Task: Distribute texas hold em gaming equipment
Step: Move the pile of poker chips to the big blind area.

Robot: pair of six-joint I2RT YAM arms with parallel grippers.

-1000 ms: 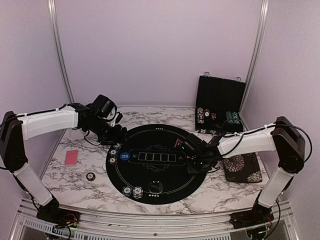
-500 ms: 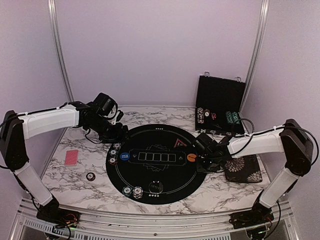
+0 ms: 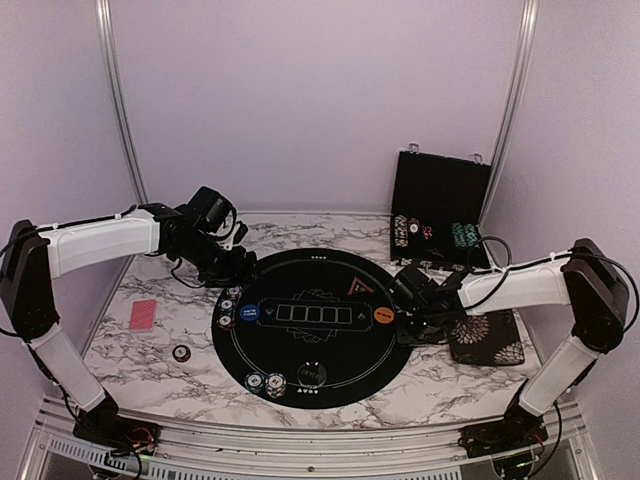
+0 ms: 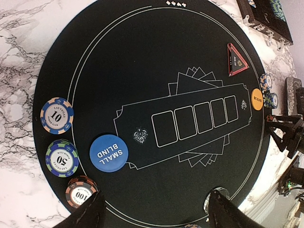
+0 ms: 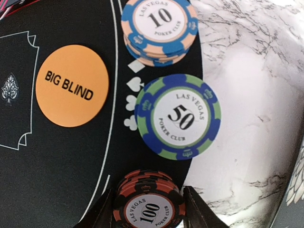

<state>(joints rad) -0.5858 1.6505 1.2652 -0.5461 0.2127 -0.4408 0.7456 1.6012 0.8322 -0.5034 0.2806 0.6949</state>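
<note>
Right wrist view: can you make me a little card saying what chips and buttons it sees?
orange button: says BIG BLIND, lying on the black mat
10 chips: stack at the top, by the mat's edge
50 chip: middle, partly over the marble table
100 chips: stack at the bottom, inside the right pincer
grip: cannot tell whether it squeezes

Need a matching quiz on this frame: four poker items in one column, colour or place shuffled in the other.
Things:
1. BIG BLIND button
2. SMALL BLIND button
3. red-backed card
4. chip case

Colour or place:
a. blue
b. open, at the back right
c. orange
d. on the marble, left of the mat

Pairs: 1-c, 2-a, 3-d, 4-b
</note>
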